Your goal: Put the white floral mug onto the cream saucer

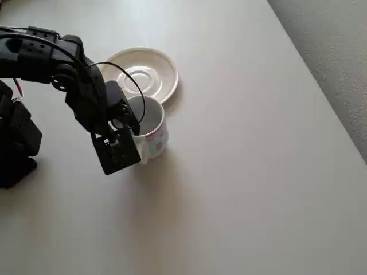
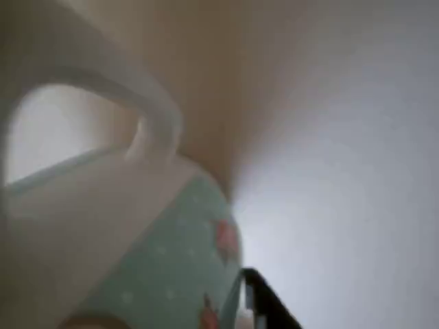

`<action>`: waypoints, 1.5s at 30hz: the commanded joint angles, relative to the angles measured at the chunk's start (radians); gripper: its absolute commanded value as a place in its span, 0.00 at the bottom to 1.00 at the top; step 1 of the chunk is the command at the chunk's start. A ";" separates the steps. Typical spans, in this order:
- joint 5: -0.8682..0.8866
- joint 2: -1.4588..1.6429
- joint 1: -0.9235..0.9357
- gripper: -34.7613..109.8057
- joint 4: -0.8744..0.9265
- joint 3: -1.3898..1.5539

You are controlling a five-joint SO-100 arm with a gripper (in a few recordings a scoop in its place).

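jaws (image 1: 136, 133) clamped on white floral mug (image 1: 153, 130) rim, mug upright just beside cream saucer (image 1: 163, 73) on the surface (image 1: 246, 172)

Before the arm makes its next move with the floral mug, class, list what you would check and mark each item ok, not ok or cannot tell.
1. Gripper at the white floral mug: ok, it sits at the mug's rim in the overhead view.
2. Fingers closed firmly on the mug: cannot tell, the arm hides them.
3. Mug upright: ok in the overhead view, its opening faces up.
4. Mug lifted off the table: cannot tell.
5. Cream saucer free to receive the mug: ok, nothing lies on it.
6. Mug on saucer: not ok, it is beside the saucer's near edge.
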 commanded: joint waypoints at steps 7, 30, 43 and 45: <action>-0.018 -0.138 0.005 0.28 -0.087 0.017; -0.091 -0.176 -0.008 0.30 -0.015 0.012; -0.109 -0.071 0.029 0.23 0.086 -0.018; -0.114 -0.025 0.038 0.23 0.129 -0.040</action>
